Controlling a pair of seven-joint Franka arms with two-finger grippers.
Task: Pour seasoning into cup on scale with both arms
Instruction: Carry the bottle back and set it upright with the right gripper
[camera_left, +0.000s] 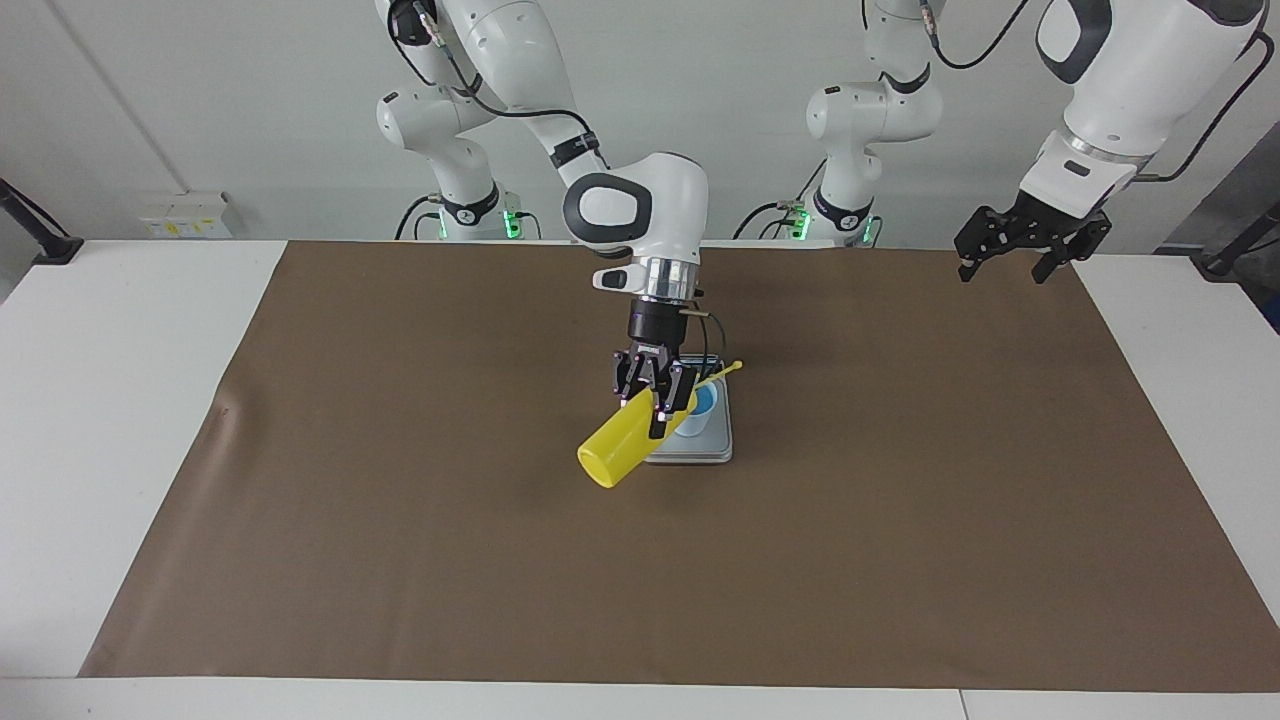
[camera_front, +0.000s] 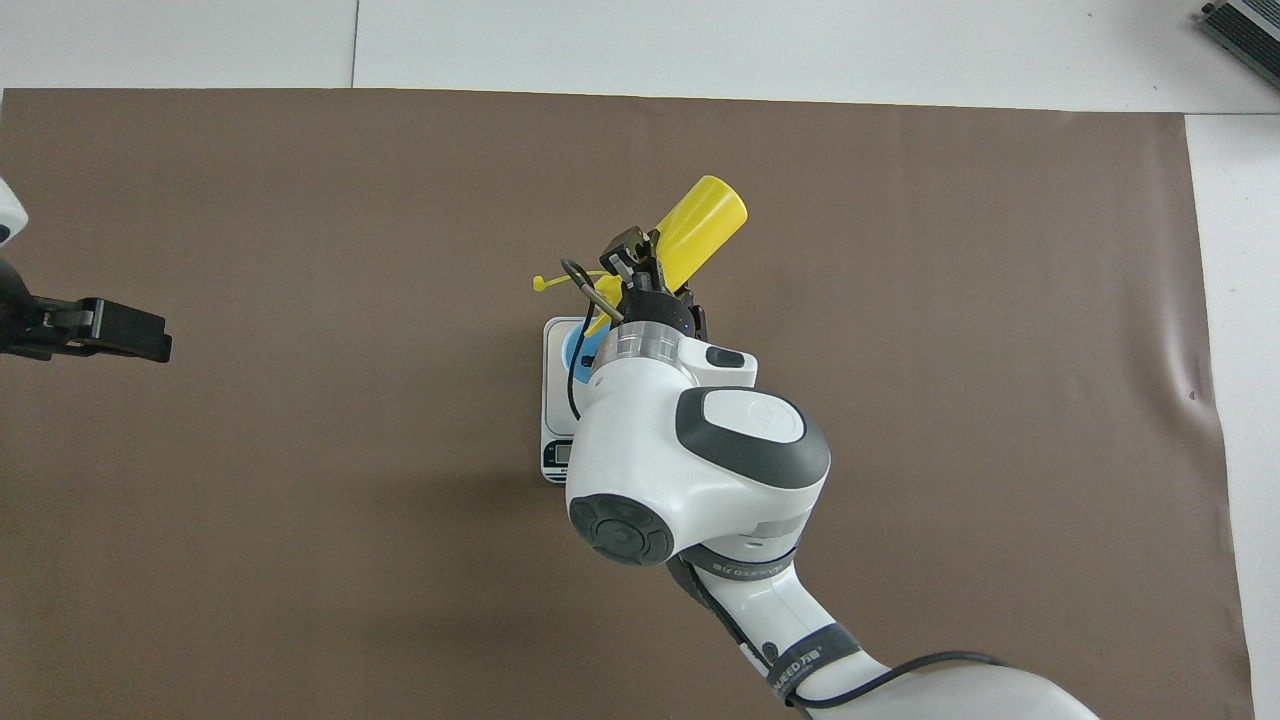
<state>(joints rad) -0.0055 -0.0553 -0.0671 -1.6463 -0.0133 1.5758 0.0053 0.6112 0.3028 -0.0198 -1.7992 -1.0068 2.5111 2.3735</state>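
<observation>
Nearest the facing camera is the bottle's (camera_left: 625, 445) flat base, tipped up and away from the robots, while its nozzle end slants down toward the cup (camera_left: 697, 410) on the scale (camera_left: 715, 447), mid-worktop (camera_left: 400, 520). The right claw (camera_left: 652, 398) pinches the bottle near its neck, off to the facing camera's side of the cup; the cap strap (camera_left: 722, 373) sticks out past the cup. Judged from the tilt, pouring is underway, and the long axis must keep aiming into the cup. The left claw (camera_left: 1015, 250) waits, fingers spread, over the worktop's left-arm end.
</observation>
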